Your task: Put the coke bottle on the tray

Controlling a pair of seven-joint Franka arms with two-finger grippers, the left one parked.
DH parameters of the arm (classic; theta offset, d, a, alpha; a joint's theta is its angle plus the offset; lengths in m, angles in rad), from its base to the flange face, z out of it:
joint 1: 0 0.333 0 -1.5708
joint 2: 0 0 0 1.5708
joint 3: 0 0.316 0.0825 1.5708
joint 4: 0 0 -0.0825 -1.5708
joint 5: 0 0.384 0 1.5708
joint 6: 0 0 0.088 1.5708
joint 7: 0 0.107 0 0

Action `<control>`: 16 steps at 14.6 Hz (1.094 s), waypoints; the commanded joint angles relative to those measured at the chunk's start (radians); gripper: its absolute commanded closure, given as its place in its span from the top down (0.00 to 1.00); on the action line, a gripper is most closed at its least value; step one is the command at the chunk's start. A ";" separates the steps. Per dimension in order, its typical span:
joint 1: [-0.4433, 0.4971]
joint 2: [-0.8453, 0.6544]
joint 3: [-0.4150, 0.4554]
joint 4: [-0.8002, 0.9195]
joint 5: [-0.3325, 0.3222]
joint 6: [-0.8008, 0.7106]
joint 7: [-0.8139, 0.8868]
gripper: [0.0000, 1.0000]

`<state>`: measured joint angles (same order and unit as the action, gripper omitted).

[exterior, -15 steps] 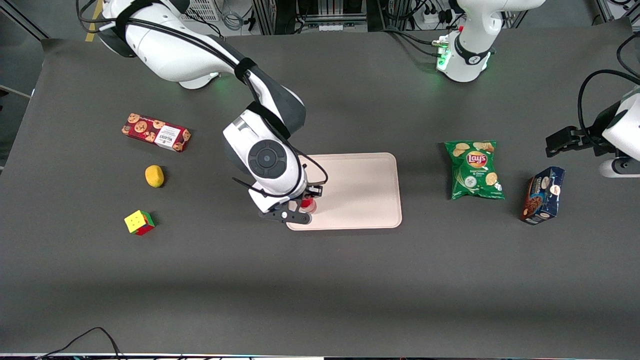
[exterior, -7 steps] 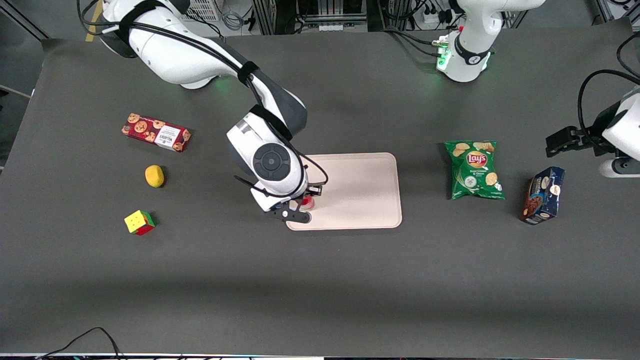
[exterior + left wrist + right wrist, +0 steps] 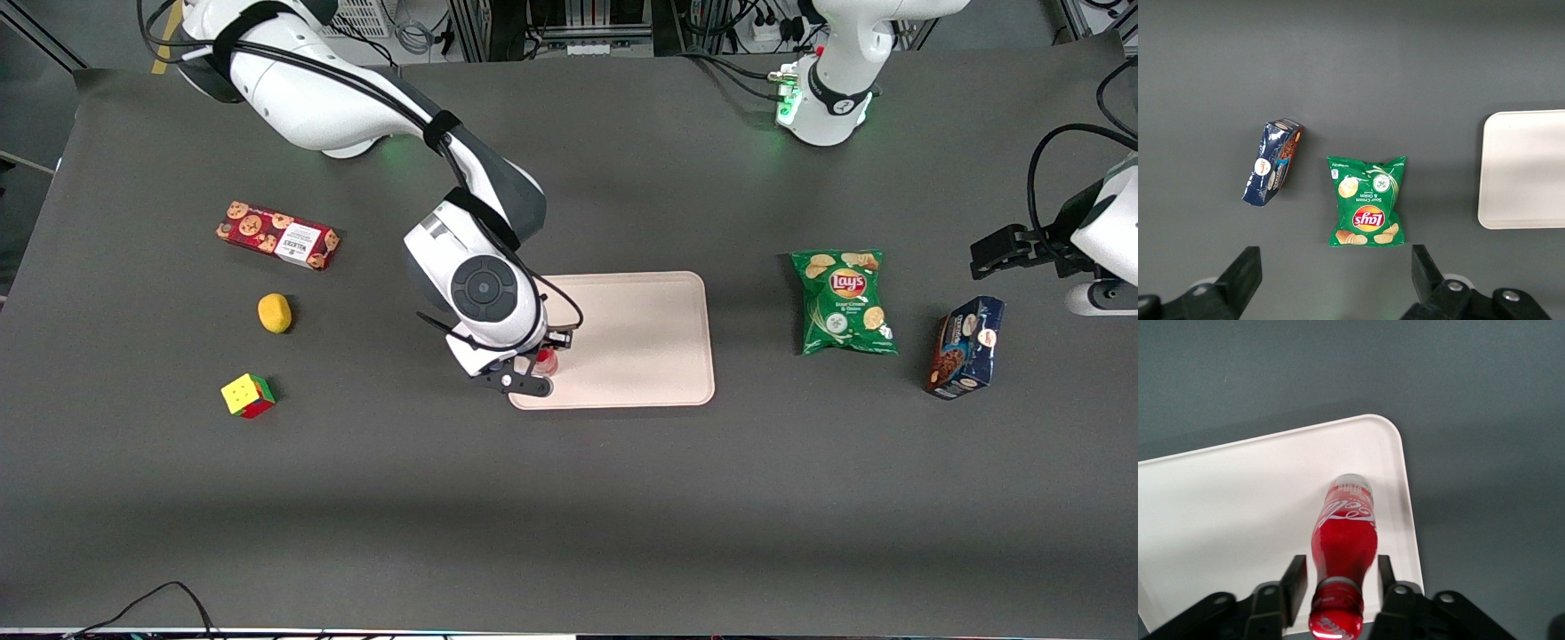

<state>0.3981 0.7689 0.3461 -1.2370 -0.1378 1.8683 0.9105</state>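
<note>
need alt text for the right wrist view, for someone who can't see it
The gripper is letting go of a small red coke bottle at its neck, a finger on each side, the bottle standing on a pale tray near one rounded corner. Dark grey table surrounds the tray.

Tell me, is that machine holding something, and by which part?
No longer. The tool is letting go of the small red coke bottle at its narrow upper body just below the cap, on the pale beige rectangular tray.
</note>
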 commanded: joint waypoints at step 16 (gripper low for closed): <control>-0.252 -0.682 -0.080 -0.442 0.098 -0.044 -0.436 1.00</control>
<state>0.1805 0.3026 0.3397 -1.4997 -0.1082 1.8333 0.6029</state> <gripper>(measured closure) 0.000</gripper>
